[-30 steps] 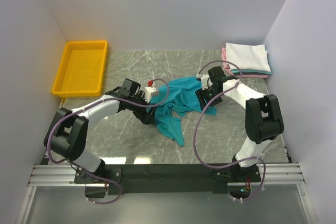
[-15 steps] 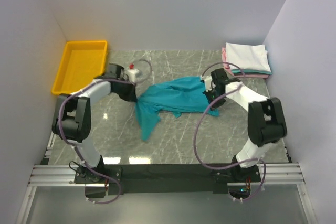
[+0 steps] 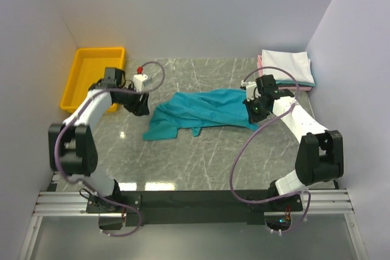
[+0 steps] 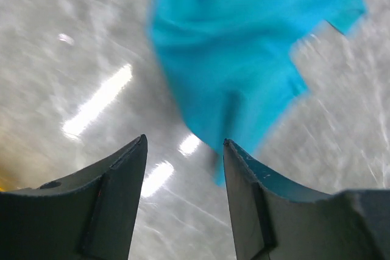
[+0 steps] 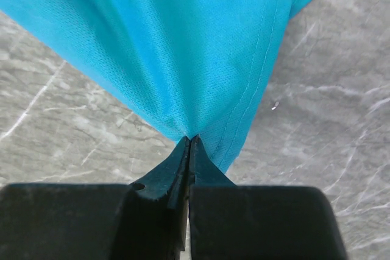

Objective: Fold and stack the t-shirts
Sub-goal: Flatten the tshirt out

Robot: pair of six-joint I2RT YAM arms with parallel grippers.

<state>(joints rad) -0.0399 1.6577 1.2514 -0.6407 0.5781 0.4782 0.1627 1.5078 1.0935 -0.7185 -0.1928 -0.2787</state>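
A teal t-shirt (image 3: 201,109) lies pulled out lengthwise across the middle of the marble table (image 3: 201,156), still rumpled. My right gripper (image 3: 251,111) is shut on the shirt's right edge; in the right wrist view the cloth (image 5: 183,47) fans out from the pinched fingertips (image 5: 190,139). My left gripper (image 3: 143,105) hovers just off the shirt's left end with its jaws open. In the left wrist view, bare table shows between the fingers (image 4: 116,199), and the teal cloth (image 4: 244,47) lies beyond the right finger. Folded t-shirts, white on top of teal and pink, are stacked at the back right (image 3: 287,67).
A yellow plastic bin (image 3: 94,77) stands at the back left, close behind the left arm. Grey walls close in the table on the left, back and right. The black rail with the arm bases (image 3: 195,199) runs along the near edge.
The left gripper dragged the shirt's left end leftward, then opened and let go, moving toward the bin. The right gripper closed on the right edge and shifted right, stretching the shirt out.
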